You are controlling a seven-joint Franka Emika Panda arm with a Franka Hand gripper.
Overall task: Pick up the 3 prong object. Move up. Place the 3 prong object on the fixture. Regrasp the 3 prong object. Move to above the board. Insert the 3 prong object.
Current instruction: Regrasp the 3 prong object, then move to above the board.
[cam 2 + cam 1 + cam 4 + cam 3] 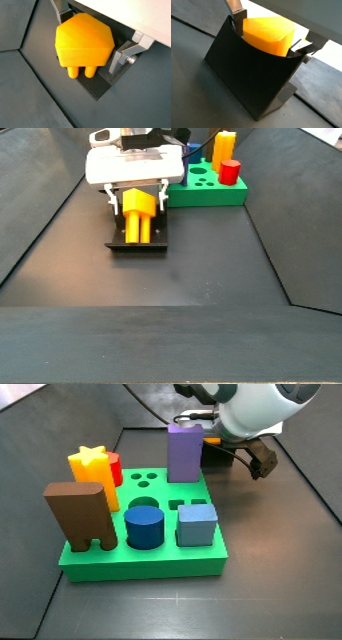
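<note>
The orange 3 prong object (pixel 268 35) (pixel 83 42) (pixel 138 216) lies tilted in the dark fixture (pixel 244 75) (pixel 100 85) (pixel 134 245), with two of its prongs showing at the lower end. My gripper (pixel 268 39) (pixel 90 42) (pixel 136 196) stands over the fixture. Its silver fingers (pixel 123 54) sit at the block's two sides, but it is not yet shut on the block. The green board (pixel 147 564) (pixel 214 196) lies beside the fixture. In the side view that looks across the board, the orange block is mostly hidden.
On the board stand a purple block (pixel 185 452), a yellow star-topped block (pixel 91 469), a brown arch block (pixel 80 514), a blue cylinder (pixel 144 526), a blue cube (pixel 197 524) and a red cylinder (pixel 230 171). Dark sloped walls ring the floor.
</note>
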